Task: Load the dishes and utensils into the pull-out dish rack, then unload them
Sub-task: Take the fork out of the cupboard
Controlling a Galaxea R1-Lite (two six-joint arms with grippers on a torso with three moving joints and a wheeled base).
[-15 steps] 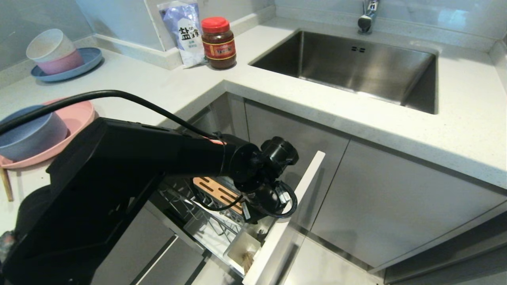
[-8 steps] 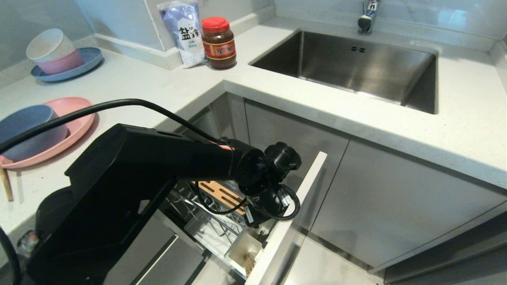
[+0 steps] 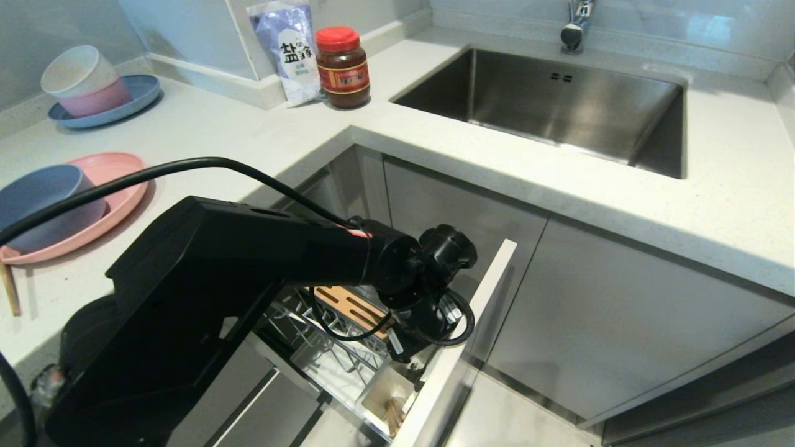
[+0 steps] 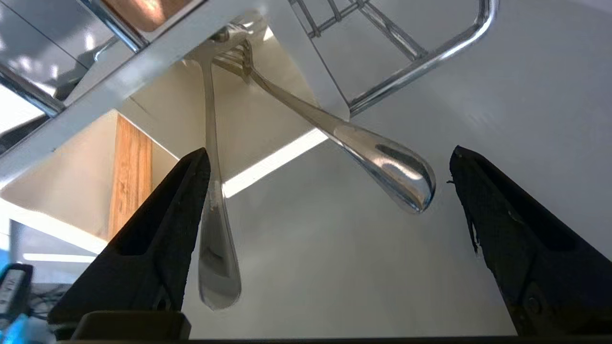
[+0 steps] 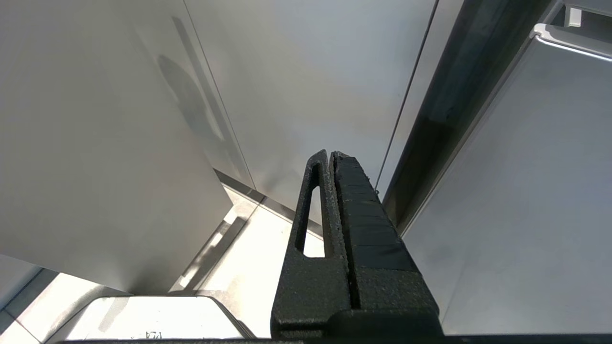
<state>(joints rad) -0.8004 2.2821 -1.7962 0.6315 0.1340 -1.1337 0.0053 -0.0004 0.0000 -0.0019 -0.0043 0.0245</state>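
The left gripper (image 4: 330, 191) hangs over the cutlery cup (image 3: 384, 397) at the front corner of the rack (image 3: 323, 347), jaws wide apart and gripping nothing. In the left wrist view two silver handles stand in the cup and cross: one runs close along a finger (image 4: 158, 248), the other (image 4: 382, 167) leans into the gap between the fingers. The heads down in the cup look pronged, so which is the spoon cannot be told.

The step in hand appears to be work at the cup — either a utensil just let go or one about to be picked. If picking, the gripper would do well to centre on a single handle and close near its end, clear of the crossing point, so the other is not dragged up with it.

The bowl (image 3: 43, 208) sits on the pink plate (image 3: 121, 186) on the counter (image 3: 261, 136), well apart from the rack, with a chopstick end (image 3: 9, 297) showing beside it — so the dishes look not yet loaded.

The left arm hides much of the rack in the head view; only part of its wooden board (image 3: 351, 307) shows. The right gripper (image 5: 332, 157), jaws pressed together, is parked beside cabinet fronts.
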